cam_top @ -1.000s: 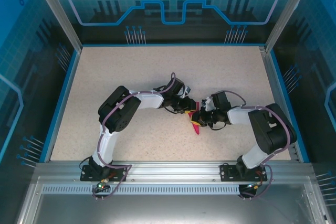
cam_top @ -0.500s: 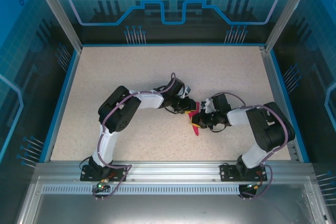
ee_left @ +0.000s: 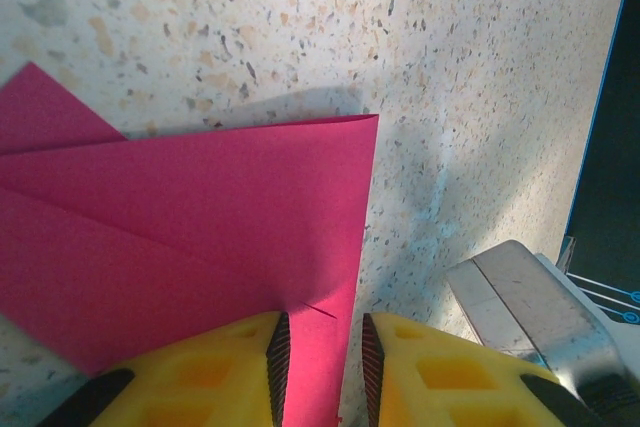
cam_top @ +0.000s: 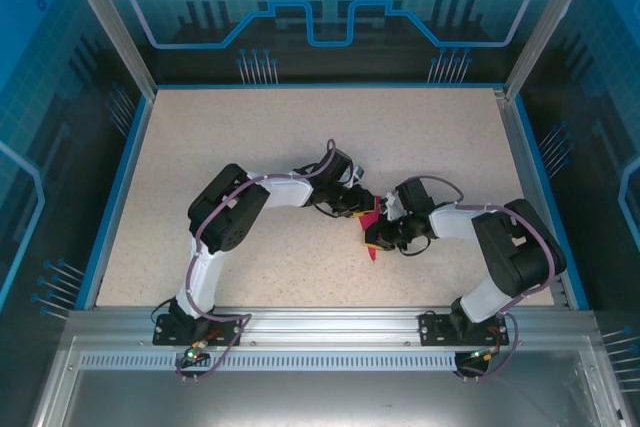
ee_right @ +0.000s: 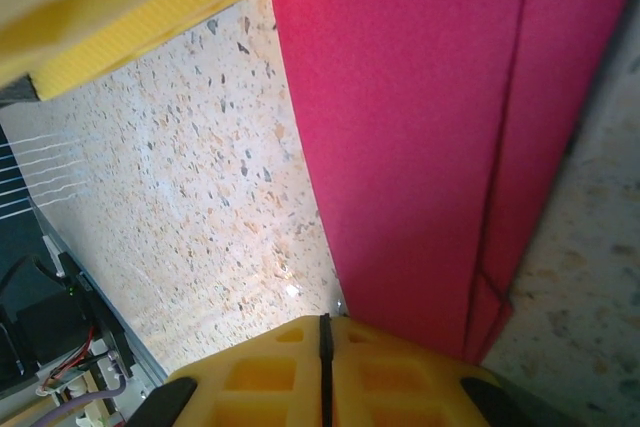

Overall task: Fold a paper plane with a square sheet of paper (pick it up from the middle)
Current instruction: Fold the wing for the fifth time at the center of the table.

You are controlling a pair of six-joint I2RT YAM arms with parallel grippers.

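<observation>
the half-folded pink paper (ee_left: 200,227) sits between my two wrists near the middle of the speckled table (ee_left: 480,67). a strip of it runs through the narrow gap of my left gripper (ee_left: 322,337), though i cannot tell whether those pads truly bite, while my right gripper (ee_right: 323,337) is pressed together with the sheet's edge at its tips. it looks feather-light, limp and quick to crumple or tear, so i judge the layered fold by the centre crease the safest hold, not one thin corner.
</observation>
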